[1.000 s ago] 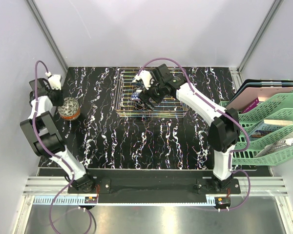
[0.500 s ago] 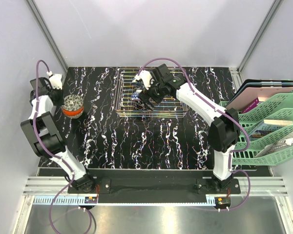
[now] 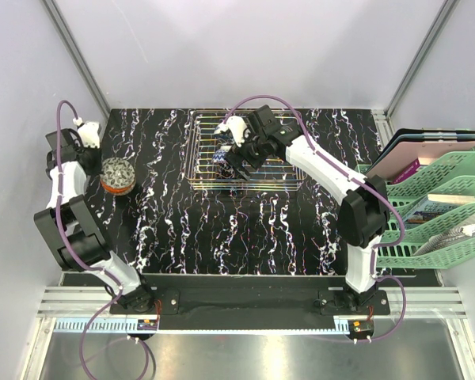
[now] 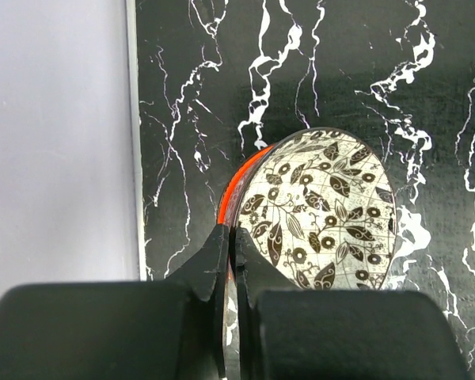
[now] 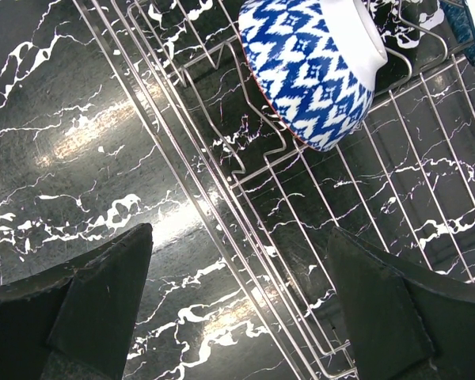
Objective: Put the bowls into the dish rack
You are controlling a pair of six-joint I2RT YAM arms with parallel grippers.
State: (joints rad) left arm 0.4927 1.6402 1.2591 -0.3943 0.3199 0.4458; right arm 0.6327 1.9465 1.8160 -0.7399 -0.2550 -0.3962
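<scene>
My left gripper [image 3: 97, 164] is shut on the rim of a bowl [image 3: 117, 175] with a black-and-white floral inside and an orange outside, at the table's far left; it also shows in the left wrist view [image 4: 321, 210], held tilted above the table. The wire dish rack [image 3: 281, 176] sits at the back centre. A blue-and-white patterned bowl [image 5: 309, 67] stands on edge in the rack [image 5: 245, 182]; it also shows in the top view [image 3: 222, 164]. My right gripper [image 3: 239, 166] is open and empty over the rack's front left, beside the blue bowl.
Green stacked trays [image 3: 447, 214] with papers stand at the right edge. The grey wall [image 4: 55, 134] is close to the left of my left gripper. White walls and metal frame posts [image 3: 75, 55] enclose the table at the back.
My left gripper has carried the floral bowl slightly back and right, tilting it. The right arm has barely moved.
</scene>
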